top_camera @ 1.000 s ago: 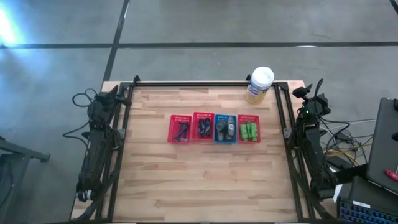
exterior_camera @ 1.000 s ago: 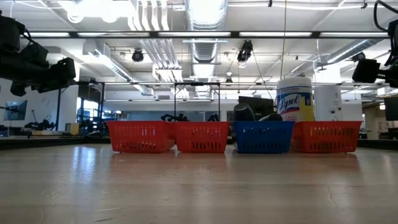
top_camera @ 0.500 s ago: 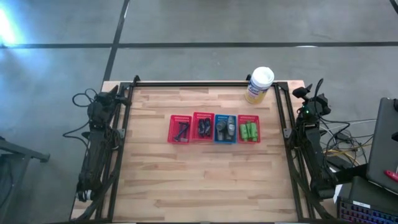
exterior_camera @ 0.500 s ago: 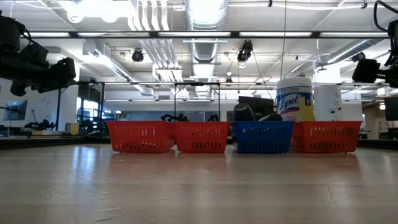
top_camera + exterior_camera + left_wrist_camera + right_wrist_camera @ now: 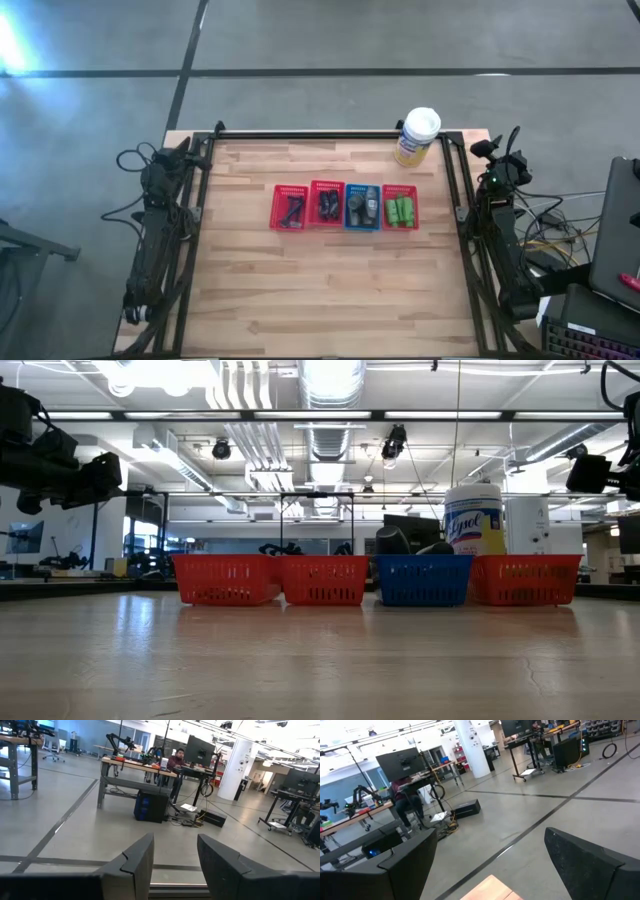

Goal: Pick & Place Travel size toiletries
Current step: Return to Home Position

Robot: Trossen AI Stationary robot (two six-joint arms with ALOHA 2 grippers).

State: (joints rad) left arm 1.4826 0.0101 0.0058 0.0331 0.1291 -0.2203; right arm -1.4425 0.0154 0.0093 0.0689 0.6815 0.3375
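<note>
Nearest part of the table [image 5: 330, 300] is just bare wood. Mid-table there's a row of four mesh baskets packed side by side, left to right: red [image 5: 225, 582], red [image 5: 325, 582], blue [image 5: 423, 582], red [image 5: 525, 582]. All the toiletries [image 5: 327, 206] sit in those. From above you get black razors [image 5: 291, 209] in the left red one, dark bits in the second that I can't make out, grey-black tubes [image 5: 363, 207] in the blue, and green bottles [image 5: 401, 210] in the right red. The low view mostly shows mesh walls, with a couple of tube tops poking over the blue rim and no green at all.

Far right corner has the canister [image 5: 417, 137], white lid and yellow body. Only the low view gives the label, "Lysol" in blue script.

Both arms are folded at the table's sides, well apart from the baskets. The left gripper [image 5: 175, 865] has a narrowish gap between its fingers and grips nothing. The right gripper [image 5: 490, 870] is spread wide, nothing in it either.

Farthest off, the left wrist view catches a person [image 5: 177, 758] seated at a desk.
</note>
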